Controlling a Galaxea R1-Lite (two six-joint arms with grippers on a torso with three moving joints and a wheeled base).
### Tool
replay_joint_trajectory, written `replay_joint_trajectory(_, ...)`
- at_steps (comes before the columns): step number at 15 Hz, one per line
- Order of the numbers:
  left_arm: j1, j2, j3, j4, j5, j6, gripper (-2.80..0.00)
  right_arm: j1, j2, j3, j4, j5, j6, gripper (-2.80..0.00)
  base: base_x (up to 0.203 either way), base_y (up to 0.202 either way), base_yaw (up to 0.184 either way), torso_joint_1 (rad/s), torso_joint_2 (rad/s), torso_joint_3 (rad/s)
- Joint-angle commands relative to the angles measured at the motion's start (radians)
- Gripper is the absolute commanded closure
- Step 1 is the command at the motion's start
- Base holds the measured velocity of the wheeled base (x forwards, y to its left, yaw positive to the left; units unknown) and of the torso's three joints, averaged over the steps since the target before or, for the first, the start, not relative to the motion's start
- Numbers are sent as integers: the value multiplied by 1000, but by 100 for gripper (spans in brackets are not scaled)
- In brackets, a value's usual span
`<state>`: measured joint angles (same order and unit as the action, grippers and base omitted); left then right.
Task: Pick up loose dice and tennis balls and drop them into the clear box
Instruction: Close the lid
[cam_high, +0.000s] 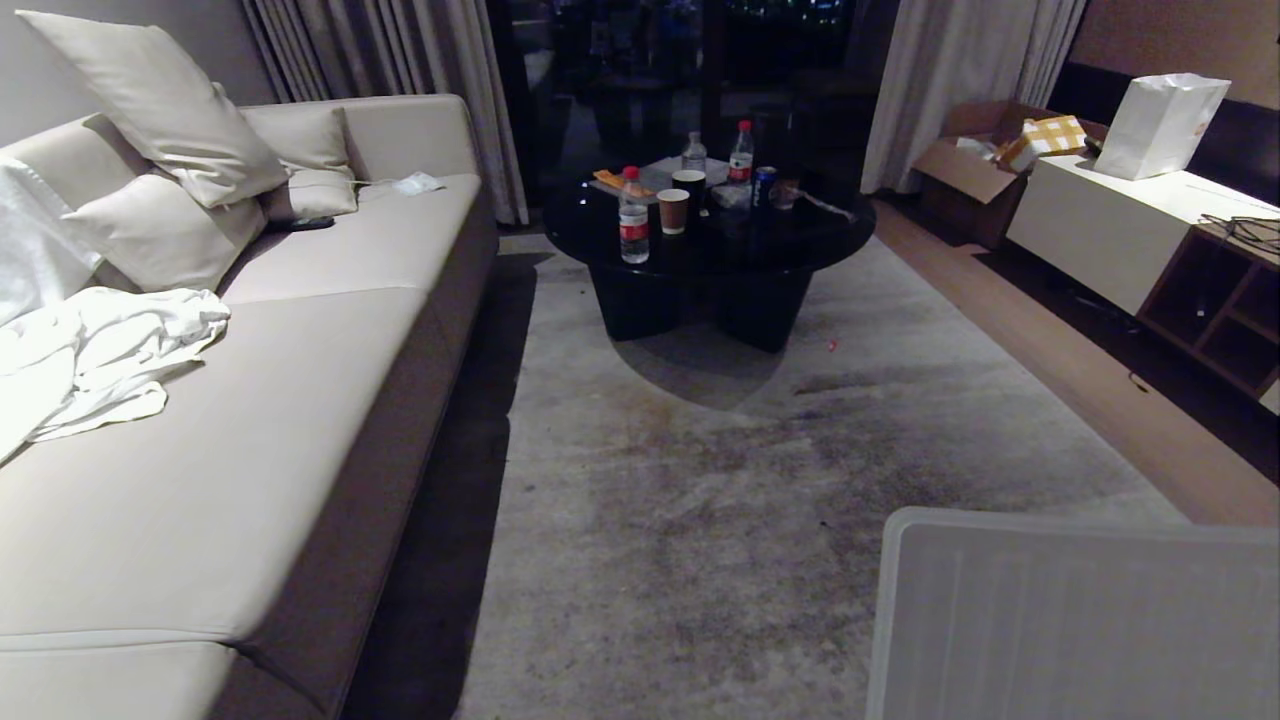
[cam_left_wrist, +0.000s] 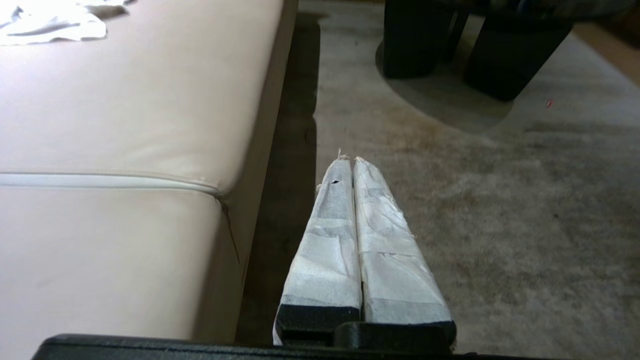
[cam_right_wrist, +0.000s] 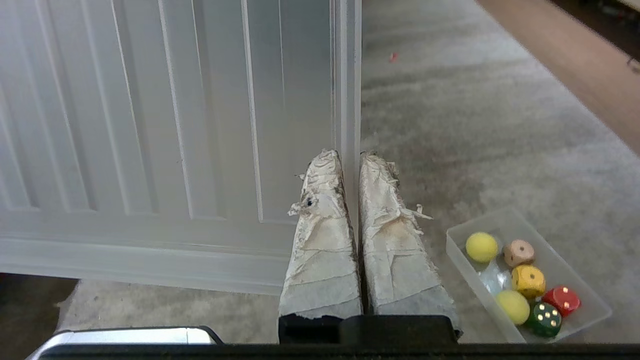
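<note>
I have the right tool (cam_right_wrist: 350, 165) clamped narrow on the thin edge of the ribbed clear lid (cam_right_wrist: 175, 125), holding it upright and off to the side, which I judge keeps the clear box (cam_right_wrist: 585, 300) uncovered. That box sits on the grey rug (cam_high: 700, 520) just to the right of the tool. In it lie two tennis balls (cam_right_wrist: 481, 246), a beige die (cam_right_wrist: 518, 253), a yellow die (cam_right_wrist: 528, 281), a red die (cam_right_wrist: 562, 300) and a green die (cam_right_wrist: 545, 318), all packed close together. I see no loose die or ball on the rug from any view, so I judge the gathering is done and the lid is what remains.

My left tool (cam_left_wrist: 350, 160) is shut on nothing, hanging over the rug beside the front edge of the beige sofa (cam_high: 250, 450), well clear of the work.

Far off, the black round bench (cam_high: 710, 240) carries bottles (cam_high: 633, 215) with red labels and paper cups (cam_high: 673, 210); the lettering is too small for me to read.
</note>
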<state>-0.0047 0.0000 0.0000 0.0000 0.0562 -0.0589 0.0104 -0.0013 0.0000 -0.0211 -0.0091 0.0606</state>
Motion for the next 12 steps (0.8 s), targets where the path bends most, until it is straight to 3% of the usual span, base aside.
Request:
replay_joint_trajectory(1,0,2,2,0,1,-1,0,0,1,8,0,0,1,0,0,0,0,-1,-1,-193)
replay_joint_trajectory(12,0,2,2,0,-1,3,0,0,1,8,0,0,1,0,0,0,0,2,2,-196)
